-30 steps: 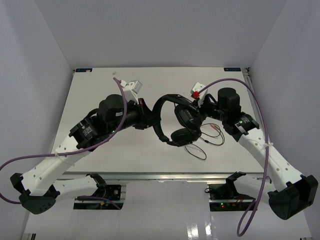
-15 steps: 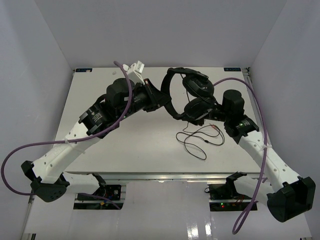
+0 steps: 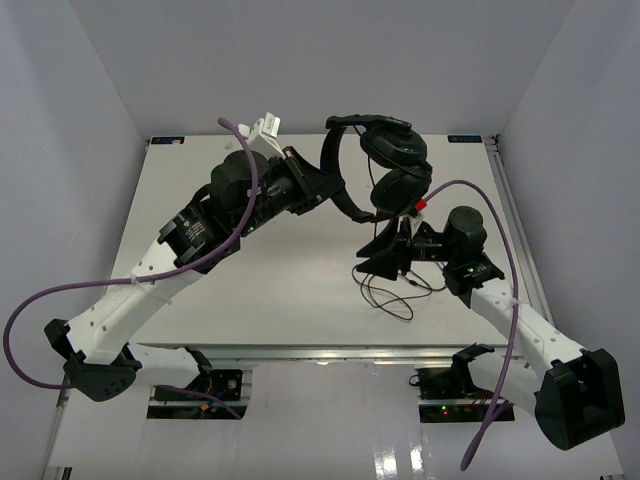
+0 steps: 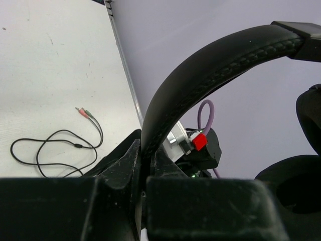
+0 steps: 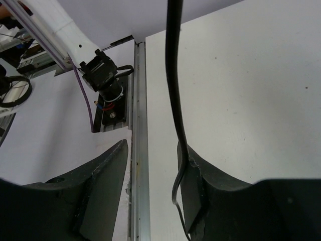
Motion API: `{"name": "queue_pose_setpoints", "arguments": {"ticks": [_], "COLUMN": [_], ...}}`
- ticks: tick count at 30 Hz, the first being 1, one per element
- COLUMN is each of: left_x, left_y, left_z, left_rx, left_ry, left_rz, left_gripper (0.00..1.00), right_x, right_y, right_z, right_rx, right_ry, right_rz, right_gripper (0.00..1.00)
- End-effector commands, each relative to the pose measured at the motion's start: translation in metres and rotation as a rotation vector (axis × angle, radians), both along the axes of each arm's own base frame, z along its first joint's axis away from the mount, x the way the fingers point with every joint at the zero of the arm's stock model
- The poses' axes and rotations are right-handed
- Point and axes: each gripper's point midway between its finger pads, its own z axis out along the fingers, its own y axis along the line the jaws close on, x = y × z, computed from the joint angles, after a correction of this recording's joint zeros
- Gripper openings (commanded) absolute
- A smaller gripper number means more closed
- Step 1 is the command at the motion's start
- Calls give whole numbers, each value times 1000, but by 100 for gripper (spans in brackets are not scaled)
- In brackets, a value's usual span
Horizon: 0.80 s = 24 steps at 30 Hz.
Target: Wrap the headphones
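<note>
Overhead, the left fingers (image 3: 318,188) are clenched on the headband (image 3: 329,160) of the headphones (image 3: 396,150), which hang in the air above the far part of the table (image 3: 230,290) with both earcups stacked toward the right. The thin black cord (image 3: 388,292) drops from them to a loose loop on the table, and the right fingers (image 3: 384,258) sit spread beside it, just under the lower earcup. From the left wrist, the fingers (image 4: 125,168) grasp the stitched headband (image 4: 215,63) where it arches up and away; the cord (image 4: 50,150) and its plugs (image 4: 85,112) (one pinkish, one green) lie on the table (image 4: 45,60) below. From the right wrist, the fingers (image 5: 103,183) stand released and wide apart, and the cord (image 5: 173,75) runs down between them, resting against the inner face of one finger.
</note>
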Motion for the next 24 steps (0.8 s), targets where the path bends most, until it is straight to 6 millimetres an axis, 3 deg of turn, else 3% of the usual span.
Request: {"name": "queue_pose_setpoints", "arguments": {"ticks": [1, 12, 24], "left_x": [-5, 0, 20], "left_y": [13, 36, 69], "left_z": [55, 73, 60], "left_rx": [-171, -230, -147], "left_ry": [-47, -56, -75], "left_rz": [44, 151, 351], "left_gripper": [0, 0, 0], "right_x": [-11, -41, -81], "right_y": [0, -8, -19], "right_z": [6, -26, -44], "right_rx": [44, 31, 28], "right_ry": [-119, -148, -134], "right_rz": [86, 195, 300], "right_gripper": [51, 48, 23]}}
